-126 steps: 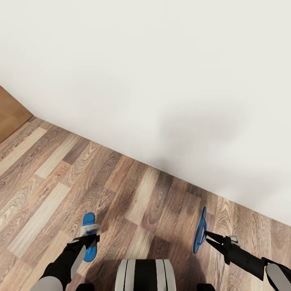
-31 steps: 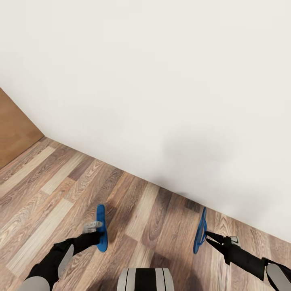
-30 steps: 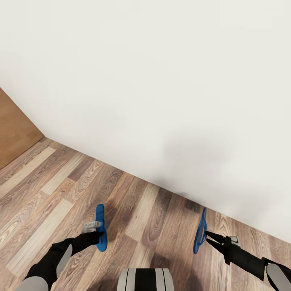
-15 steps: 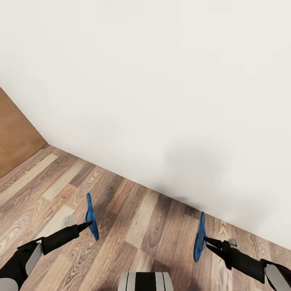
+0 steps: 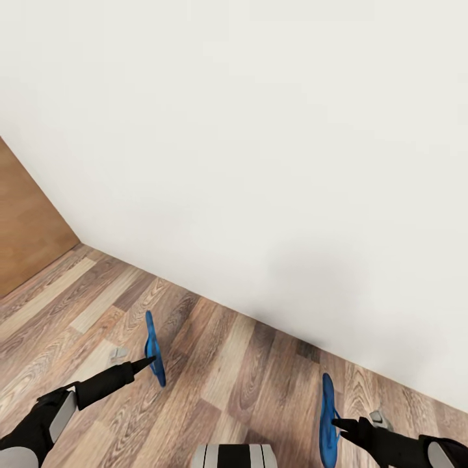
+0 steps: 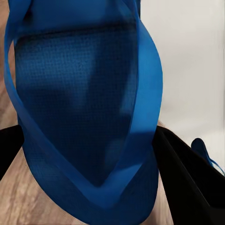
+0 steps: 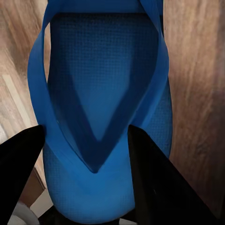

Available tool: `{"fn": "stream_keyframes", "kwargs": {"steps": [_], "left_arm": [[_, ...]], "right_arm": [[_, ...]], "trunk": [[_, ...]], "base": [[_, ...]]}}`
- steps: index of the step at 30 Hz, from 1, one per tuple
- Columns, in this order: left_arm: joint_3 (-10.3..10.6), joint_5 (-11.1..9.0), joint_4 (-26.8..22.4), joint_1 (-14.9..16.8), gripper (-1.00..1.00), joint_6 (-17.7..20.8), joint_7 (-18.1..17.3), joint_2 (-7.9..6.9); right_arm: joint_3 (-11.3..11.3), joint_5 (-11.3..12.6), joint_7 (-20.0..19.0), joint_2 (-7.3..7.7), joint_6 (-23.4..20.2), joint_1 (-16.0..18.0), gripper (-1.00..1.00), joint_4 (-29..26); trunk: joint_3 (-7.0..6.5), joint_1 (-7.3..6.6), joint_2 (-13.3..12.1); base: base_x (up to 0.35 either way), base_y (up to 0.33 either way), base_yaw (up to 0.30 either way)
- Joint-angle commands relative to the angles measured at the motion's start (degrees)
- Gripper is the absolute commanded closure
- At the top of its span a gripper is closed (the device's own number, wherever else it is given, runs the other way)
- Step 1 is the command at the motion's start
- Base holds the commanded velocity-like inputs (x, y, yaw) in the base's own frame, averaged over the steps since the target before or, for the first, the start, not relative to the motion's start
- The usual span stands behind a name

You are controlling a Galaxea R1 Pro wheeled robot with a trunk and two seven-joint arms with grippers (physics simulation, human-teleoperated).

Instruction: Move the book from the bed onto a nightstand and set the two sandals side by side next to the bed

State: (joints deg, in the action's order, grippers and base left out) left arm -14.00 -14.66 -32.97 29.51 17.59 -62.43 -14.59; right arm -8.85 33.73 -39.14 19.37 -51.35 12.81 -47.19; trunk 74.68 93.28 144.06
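I carry the two bright-blue sandals, one in each hand, both held on edge above the wood-plank floor (image 5: 214,364). My left gripper (image 5: 149,361) is shut on the left sandal (image 5: 153,344). In the left wrist view that sandal's sole and straps (image 6: 89,117) sit between the black fingers (image 6: 187,183), and the other sandal (image 6: 206,153) peeks in beyond. My right gripper (image 5: 338,424) is shut on the right sandal (image 5: 325,416). That sandal (image 7: 103,108) sits between the fingers (image 7: 157,183) in the right wrist view. The book, bed and nightstand are out of view.
A plain white wall (image 5: 260,162) stands close ahead and meets the floor along a slanting line. A brown wooden panel (image 5: 26,227) is at the far left. My own base (image 5: 234,455) shows at the lower edge.
My right arm has dropped lower with its sandal. The left sandal, flatter earlier on, now stands on edge. The whole view has shifted a little along the wall.
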Motion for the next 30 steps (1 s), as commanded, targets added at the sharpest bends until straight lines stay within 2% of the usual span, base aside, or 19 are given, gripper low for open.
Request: {"fn": "stream_keyframes", "kwargs": {"steps": [1,9,12,14,17,18,20,23,28,30], "left_arm": [[-0.02,-0.19,0.01,0.02,1.0,0.53,-0.11,0.03],[0.02,-0.1,0.08,-0.4,1.0,0.42,0.79,0.79],[-0.02,-0.06,1.52,-0.73,1.0,0.19,2.53,0.86],[-0.01,0.95,7.61,-0.82,1.0,-1.07,5.49,0.87],[-0.05,2.56,13.39,-0.85,1.0,-7.31,7.49,0.81],[-0.04,2.89,15.52,-0.87,1.0,-10.26,7.91,0.82],[0.0,3.21,18.43,-0.92,1.0,-12.63,8.32,0.89],[0.02,3.36,19.69,-0.94,1.0,-13.57,8.5,1.38],[0.04,4.14,20.42,-0.95,1.0,-14.34,9.3,1.69],[0.07,4.49,21.41,-0.95,1.0,-15.27,12.3,1.79]], "right_arm": [[-0.11,-0.16,-0.19,-0.04,-0.25,0.02,1.0,0.23],[-0.11,-0.23,-0.05,-0.26,-0.12,0.02,1.0,3.73],[-0.06,-0.5,0.0,-0.42,-0.07,0.03,1.0,5.56],[-0.04,-1.25,0.02,-0.47,2.85,0.04,1.0,8.84],[0.02,-1.67,-0.15,-0.52,13.79,0.03,1.0,12.91],[0.04,-1.74,-0.22,-0.51,18.91,0.02,1.0,14.86],[0.13,-1.8,-0.22,-0.51,23.74,0.02,1.0,18.23],[0.25,-2.05,-0.17,-0.51,25.56,0.04,1.0,20.94],[0.25,-2.23,-0.13,-0.53,26.19,0.04,1.0,21.97],[0.25,-2.25,-0.1,-0.55,26.26,0.05,1.0,22.14]], "trunk": [[-0.19,-0.03,0.0],[-1.96,-0.24,-0.11],[-2.63,-0.32,-0.15],[-3.07,-0.37,-0.17],[-3.73,-0.45,-0.21],[-3.95,-0.47,-0.23],[-4.4,-0.52,-0.25],[-5.06,-0.6,-0.3],[-6.17,-0.73,-0.36],[-6.61,-0.78,-0.39]], "base": [[0.0,0.0,0.0],[0.0,0.0,0.0],[0.0,0.0,0.0],[0.0,0.0,0.0],[0.0,0.0,0.0],[0.0,0.0,0.0],[0.0,0.0,0.0],[0.0,0.0,0.0],[0.0,0.0,0.0],[0.0,0.0,0.0]]}}
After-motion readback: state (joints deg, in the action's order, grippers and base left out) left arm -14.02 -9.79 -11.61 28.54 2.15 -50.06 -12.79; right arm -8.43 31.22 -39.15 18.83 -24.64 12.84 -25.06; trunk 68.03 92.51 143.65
